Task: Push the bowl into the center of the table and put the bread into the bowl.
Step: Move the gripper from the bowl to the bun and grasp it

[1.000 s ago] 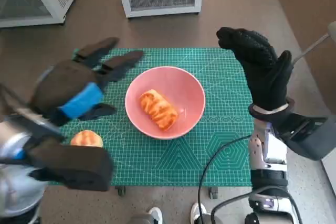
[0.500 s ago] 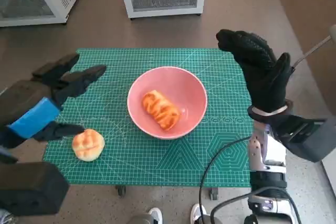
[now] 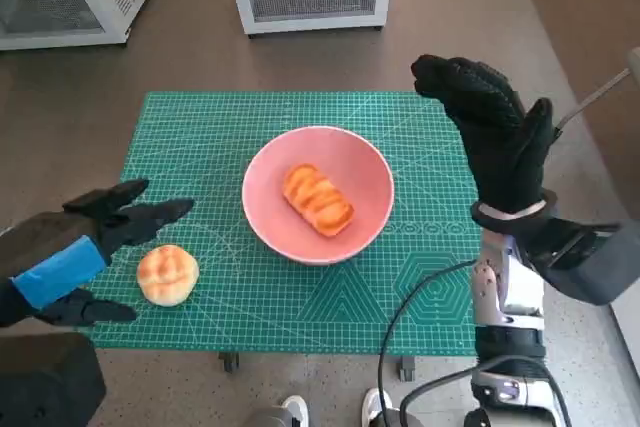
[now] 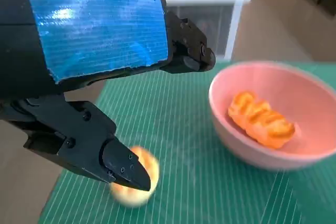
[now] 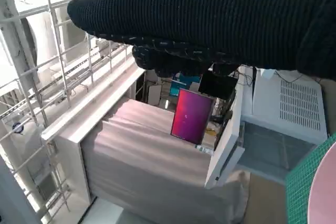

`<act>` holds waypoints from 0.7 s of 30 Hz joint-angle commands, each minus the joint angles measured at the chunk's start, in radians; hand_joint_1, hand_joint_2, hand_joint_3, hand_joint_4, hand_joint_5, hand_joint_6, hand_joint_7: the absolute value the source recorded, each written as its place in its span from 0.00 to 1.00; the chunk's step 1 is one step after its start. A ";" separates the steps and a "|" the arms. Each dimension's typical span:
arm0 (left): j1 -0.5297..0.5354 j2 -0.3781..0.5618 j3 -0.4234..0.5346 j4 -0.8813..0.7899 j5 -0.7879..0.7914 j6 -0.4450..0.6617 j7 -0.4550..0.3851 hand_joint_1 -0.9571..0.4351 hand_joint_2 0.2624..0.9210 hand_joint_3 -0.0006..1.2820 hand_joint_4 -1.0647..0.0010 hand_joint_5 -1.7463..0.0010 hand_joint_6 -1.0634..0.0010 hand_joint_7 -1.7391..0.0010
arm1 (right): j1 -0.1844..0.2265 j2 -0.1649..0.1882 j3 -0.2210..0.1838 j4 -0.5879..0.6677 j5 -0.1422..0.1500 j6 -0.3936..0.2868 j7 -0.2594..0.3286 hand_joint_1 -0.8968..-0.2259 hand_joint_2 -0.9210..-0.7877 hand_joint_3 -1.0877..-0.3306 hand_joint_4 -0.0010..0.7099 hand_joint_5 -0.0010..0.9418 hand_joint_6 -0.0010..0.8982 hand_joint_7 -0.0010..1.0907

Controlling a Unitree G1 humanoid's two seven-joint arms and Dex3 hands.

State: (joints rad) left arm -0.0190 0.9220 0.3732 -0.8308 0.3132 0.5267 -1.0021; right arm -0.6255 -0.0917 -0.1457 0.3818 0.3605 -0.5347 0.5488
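Pink bowl (image 3: pixel 318 194) holds bread (image 3: pixel 317 200); the head and left wrist views show left hand (image 3: pixel 75 252) fingers (image 4: pixel 126 167) wide above bun (image 3: pixel 167 274).

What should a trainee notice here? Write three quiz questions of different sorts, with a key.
1. True or false: the pink round bowl holds an elongated glazed bread roll.
2. Multiple choice: the round golden bun lies (A) inside the bowl, (B) on the green cutting mat beside the bowl, (C) on the floor.
3. Short answer: which robot hand is nearest the bun, and does it hold it?

Key
1. True.
2. B.
3. The left robot hand, black with blue tape; its fingers are spread near the bun without holding it. The right robot hand, in a black knitted glove, is raised over the mat's far side and holds nothing.
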 commanded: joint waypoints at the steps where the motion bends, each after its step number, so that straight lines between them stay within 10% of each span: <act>1: 0.029 0.013 -0.037 0.019 0.000 0.030 0.022 0.65 0.67 0.00 0.87 0.99 0.71 1.00 | 0.006 0.001 0.000 0.020 0.016 0.016 0.013 0.39 0.00 0.52 0.26 0.00 0.08 0.35; 21: 0.021 0.010 -0.260 0.167 0.079 0.075 0.181 0.72 0.71 0.01 0.89 1.00 0.73 1.00 | 0.007 -0.014 -0.002 0.001 0.036 0.041 0.032 0.37 0.00 0.53 0.26 0.00 0.08 0.36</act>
State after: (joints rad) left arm 0.0049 0.9260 0.1526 -0.6922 0.3583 0.6021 -0.8487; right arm -0.6263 -0.1008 -0.1485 0.3845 0.3905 -0.5097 0.5694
